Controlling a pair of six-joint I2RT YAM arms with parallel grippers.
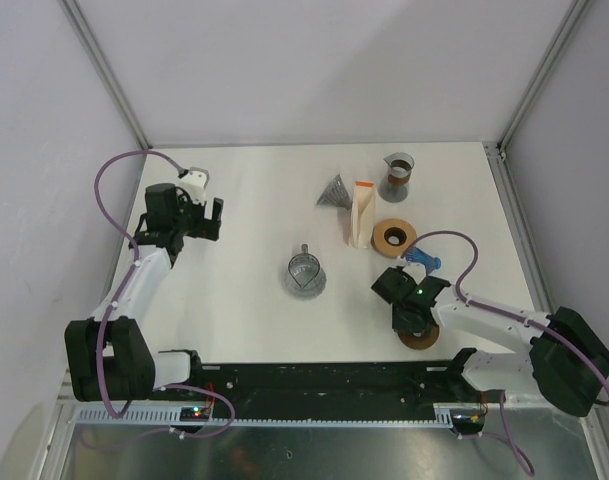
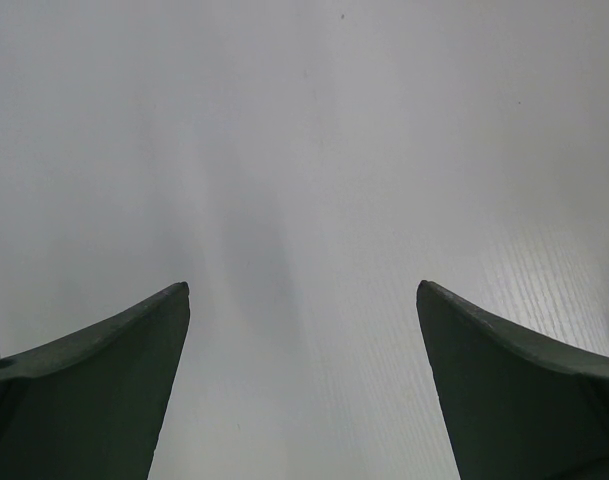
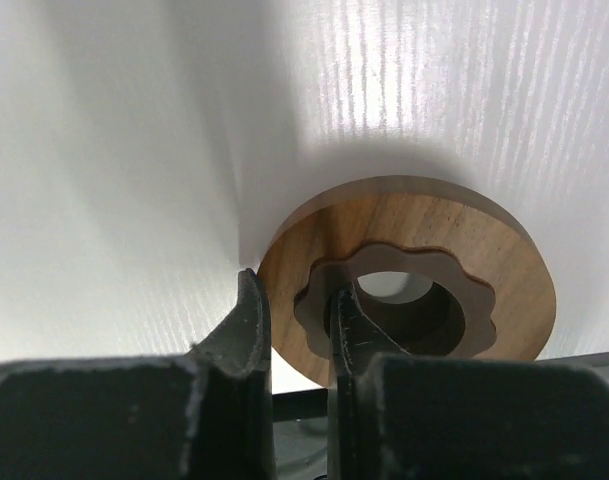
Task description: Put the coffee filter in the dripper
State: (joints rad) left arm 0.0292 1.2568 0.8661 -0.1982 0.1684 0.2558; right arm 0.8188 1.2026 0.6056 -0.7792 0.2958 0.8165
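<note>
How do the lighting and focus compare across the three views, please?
Top external: even, soft light on the table, sharp throughout. Left wrist: the left fingers are dark silhouettes flanking a faint grey shadow. Right wrist: a broad shadow lies behind the wooden ring; streaky glare upper right.

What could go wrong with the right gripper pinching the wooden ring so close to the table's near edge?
1. The right gripper pinches only one side of the wooden ring, with one finger outside the rim and one in the hole. If lifted, the ring may swing or slip out.
2. The ring lies close to the near edge of the table, so a drop or nudge could send it off.
</note>
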